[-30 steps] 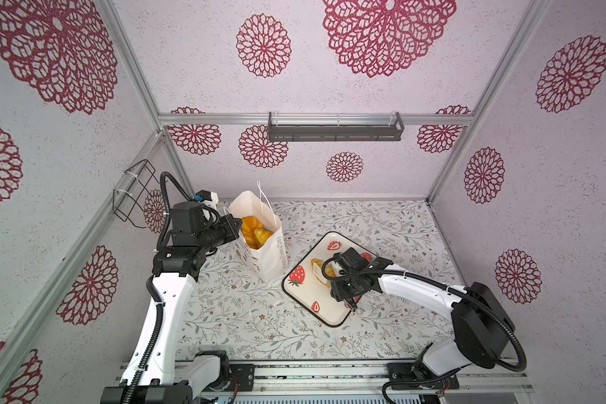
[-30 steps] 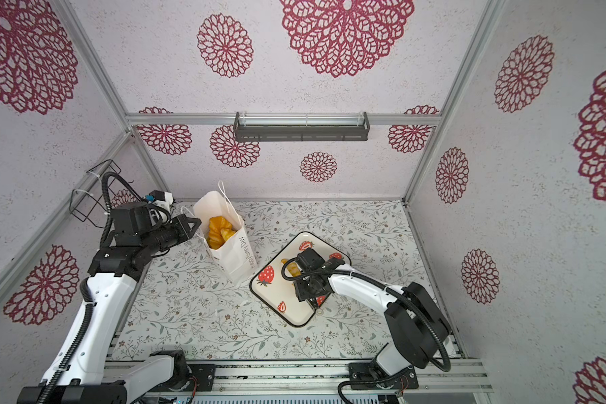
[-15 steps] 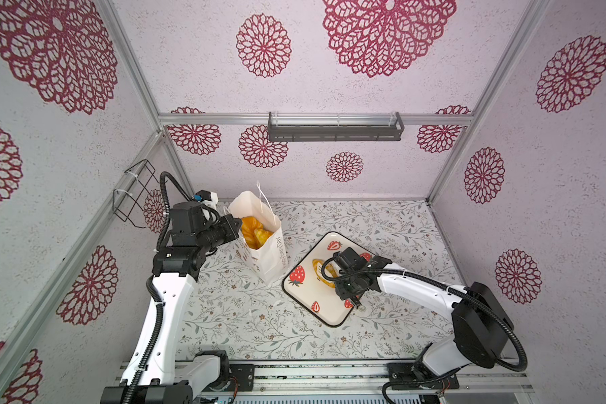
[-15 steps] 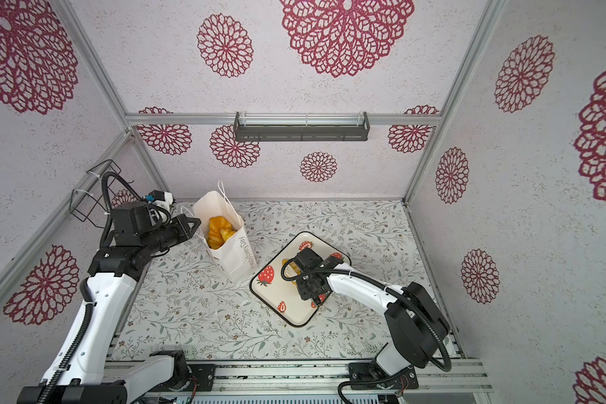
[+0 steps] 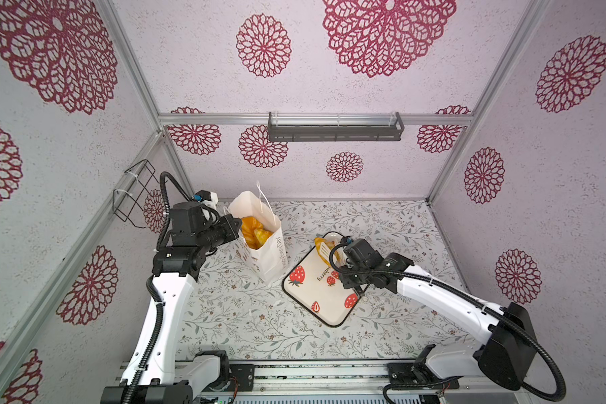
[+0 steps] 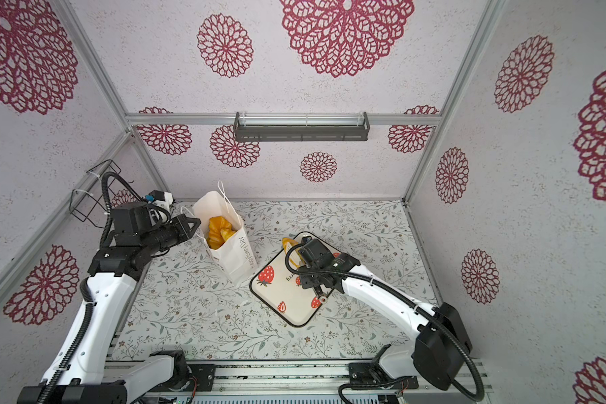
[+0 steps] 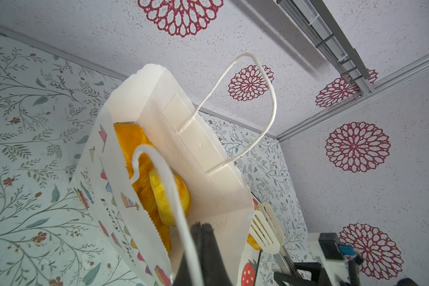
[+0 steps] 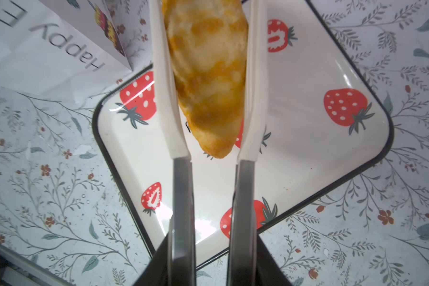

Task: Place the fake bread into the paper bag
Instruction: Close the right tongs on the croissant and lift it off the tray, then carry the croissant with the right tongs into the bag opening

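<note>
On the white paper bag [image 8: 35, 49], grey lettering reads "Happy"

Bright, even, diffuse light is filling the booth, leaving only faint, soft shadows. White glare is flaring on the glossy cream strawberry-print tray [image 8: 295, 161]. The golden-yellow toy pastry [image 8: 208, 74] is sitting out of focus close to the right wrist lens. Both top views are rendering sharply.
</note>
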Controlling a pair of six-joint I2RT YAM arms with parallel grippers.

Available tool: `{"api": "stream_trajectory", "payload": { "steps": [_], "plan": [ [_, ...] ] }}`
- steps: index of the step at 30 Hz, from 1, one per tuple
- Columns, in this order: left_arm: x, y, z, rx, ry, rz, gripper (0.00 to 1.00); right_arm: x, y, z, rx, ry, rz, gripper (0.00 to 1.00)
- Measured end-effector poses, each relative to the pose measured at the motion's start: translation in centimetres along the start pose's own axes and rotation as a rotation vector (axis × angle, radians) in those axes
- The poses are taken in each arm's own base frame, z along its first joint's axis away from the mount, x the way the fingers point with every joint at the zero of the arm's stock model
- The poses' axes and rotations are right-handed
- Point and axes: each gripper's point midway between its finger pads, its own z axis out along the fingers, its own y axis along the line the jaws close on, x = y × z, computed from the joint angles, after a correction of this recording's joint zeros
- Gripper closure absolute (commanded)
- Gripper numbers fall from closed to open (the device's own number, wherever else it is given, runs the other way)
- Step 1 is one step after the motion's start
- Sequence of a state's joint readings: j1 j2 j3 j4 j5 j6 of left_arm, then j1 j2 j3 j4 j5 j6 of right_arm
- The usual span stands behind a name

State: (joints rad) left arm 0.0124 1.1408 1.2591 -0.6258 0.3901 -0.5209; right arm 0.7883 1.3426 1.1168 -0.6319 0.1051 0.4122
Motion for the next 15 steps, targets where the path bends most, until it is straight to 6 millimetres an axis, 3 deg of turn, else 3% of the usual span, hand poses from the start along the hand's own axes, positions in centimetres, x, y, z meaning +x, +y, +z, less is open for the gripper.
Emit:
{"api": "stream_trajectory", "payload": {
  "steps": [6, 15],
  "plan": [
    [-0.2, 0.5, -0.1, -0.017, -0.009, -0.01, 1.0, -3.1, 1.3, -2.8, -0.045, -0.097, 0.005, 0.76],
    [-0.5, 0.9, -0.2, -0.03, -0.019, -0.017, 1.0, -5.7, 2.3, -5.0, -0.072, -0.161, -0.004, 0.76]
  ]
}}
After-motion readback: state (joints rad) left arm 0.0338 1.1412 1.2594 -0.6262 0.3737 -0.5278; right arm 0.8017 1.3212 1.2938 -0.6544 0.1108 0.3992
